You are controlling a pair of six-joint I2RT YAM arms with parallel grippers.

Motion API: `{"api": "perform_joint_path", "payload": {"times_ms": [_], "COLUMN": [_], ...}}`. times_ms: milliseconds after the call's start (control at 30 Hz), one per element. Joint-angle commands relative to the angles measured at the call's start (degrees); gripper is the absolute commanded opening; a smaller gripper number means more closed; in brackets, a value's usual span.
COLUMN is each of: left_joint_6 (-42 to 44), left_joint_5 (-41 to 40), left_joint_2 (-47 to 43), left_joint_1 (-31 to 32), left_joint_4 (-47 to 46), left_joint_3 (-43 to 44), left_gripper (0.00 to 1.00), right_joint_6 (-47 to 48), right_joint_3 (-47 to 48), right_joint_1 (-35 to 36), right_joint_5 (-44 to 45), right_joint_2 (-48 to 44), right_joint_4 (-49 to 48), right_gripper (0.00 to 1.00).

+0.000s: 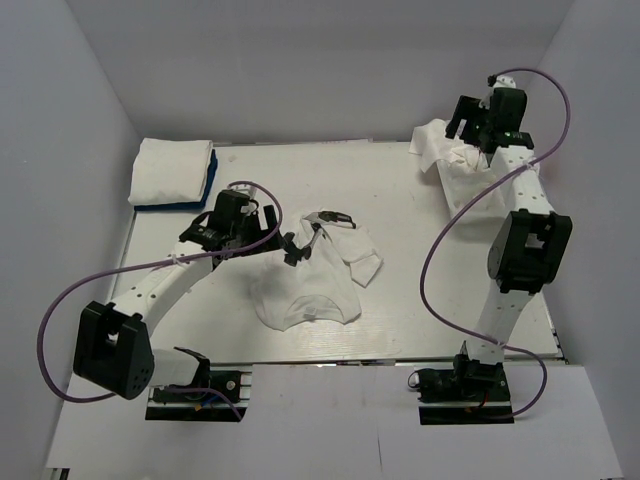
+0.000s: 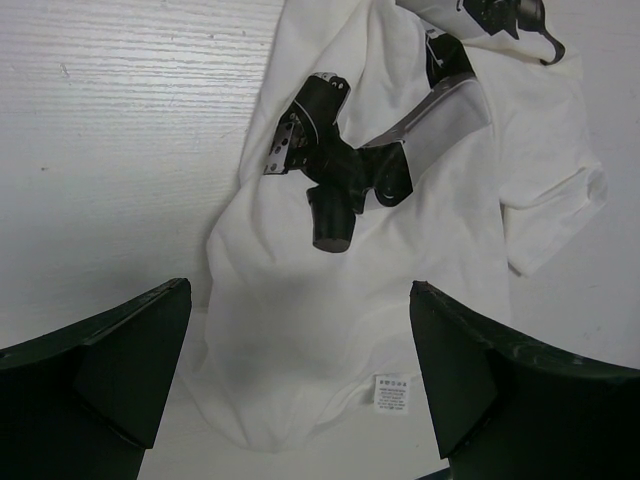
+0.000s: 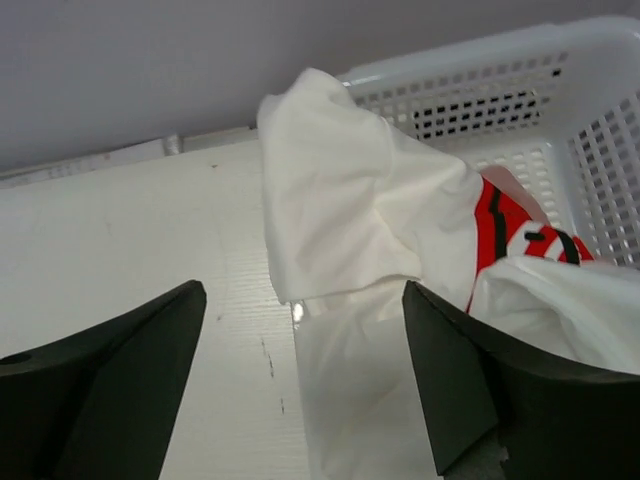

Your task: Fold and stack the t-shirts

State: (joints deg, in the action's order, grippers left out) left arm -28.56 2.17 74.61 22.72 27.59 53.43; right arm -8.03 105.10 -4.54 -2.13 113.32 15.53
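A white t-shirt with a black graphic print (image 1: 310,280) lies crumpled at the table's middle. My left gripper (image 1: 298,246) hovers open over it. In the left wrist view the jaws (image 2: 300,290) stand wide above the shirt's hem and its small label (image 2: 392,392), holding nothing. At the far right corner my right gripper (image 1: 468,126) is open above a heap of t-shirts (image 1: 450,160). In the right wrist view a plain white shirt (image 3: 360,200) hangs over the basket's rim onto the table, with a red-printed one (image 3: 510,235) behind it. Nothing sits between these jaws (image 3: 304,290).
A folded white shirt lies on a blue one (image 1: 172,172) at the far left corner. The white mesh basket (image 3: 480,70) stands against the back wall at the right. Purple cables loop beside both arms. Walls close the table on three sides.
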Motion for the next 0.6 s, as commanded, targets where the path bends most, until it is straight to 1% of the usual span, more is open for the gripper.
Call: {"api": "perform_joint_path", "payload": {"times_ms": [0, 100, 167, 267, 300, 467, 533, 567], "left_joint_6": [0.5, 0.5, 0.5, 0.5, 0.5, 0.5, -0.1, -0.1], "left_joint_5": [0.7, 0.2, 0.2, 0.2, -0.3, 0.2, 0.2, 0.2], "left_joint_2": [0.3, 0.8, 0.8, 2.3, 3.2, 4.4, 5.0, 5.5], "left_joint_1": [-0.1, -0.1, -0.1, -0.1, -0.1, 0.4, 0.4, 0.4], "left_joint_4": [0.1, 0.6, 0.6, 1.7, 2.2, 2.2, 2.2, 2.7], "left_joint_3": [3.3, 4.4, 5.0, 6.4, 7.1, 7.7, 7.7, 7.7], "left_gripper": [1.00, 1.00, 1.00, 1.00, 1.00, 1.00, 1.00, 1.00], "right_joint_6": [-3.6, -4.4, -4.5, -5.1, -5.1, -5.2, -5.3, -6.6], "right_joint_3": [4.8, 8.1, 8.8, 10.9, 12.0, 14.7, 15.4, 15.2], "right_joint_1": [-0.2, -0.3, -0.2, -0.3, -0.2, -0.2, -0.3, -0.5], "right_joint_5": [-6.5, -5.3, -3.6, -2.7, -1.2, 0.7, 1.9, 4.6], "right_joint_2": [3.4, 6.8, 8.8, 12.4, 13.4, 20.0, 21.8, 22.7], "right_joint_4": [-1.2, -1.2, -2.3, -2.8, -2.5, -2.1, -1.7, -2.3], "right_gripper": [0.83, 0.83, 0.80, 0.80, 0.80, 0.80, 0.76, 0.71]}}
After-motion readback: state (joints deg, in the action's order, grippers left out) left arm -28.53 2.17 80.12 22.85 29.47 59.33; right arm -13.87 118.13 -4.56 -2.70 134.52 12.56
